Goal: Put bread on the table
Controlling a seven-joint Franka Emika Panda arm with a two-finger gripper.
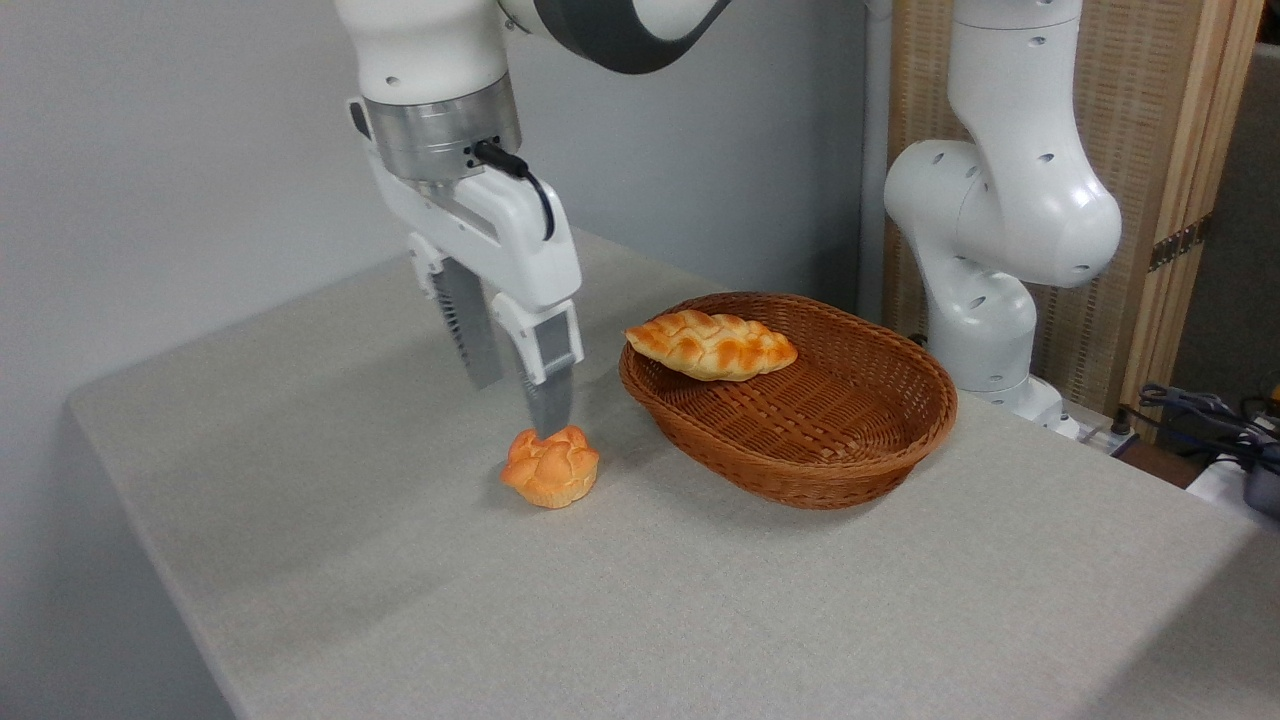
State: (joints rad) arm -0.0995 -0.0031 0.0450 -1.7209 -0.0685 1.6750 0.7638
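Observation:
The bread, a long braided golden-orange loaf, lies tilted against the back-left rim of the brown wicker basket. The basket stands on the light grey table. My gripper hangs to the left of the basket and points down. It is open, with nothing between its fingers. The nearer fingertip is well above a small round orange bun that sits on the table. The gripper is apart from the bread, roughly a hand's width to its left.
The arm's white base stands at the table's back right, behind the basket. A wooden slatted screen rises behind it. Cables and a dark device lie off the table's right edge. A grey wall runs behind the table.

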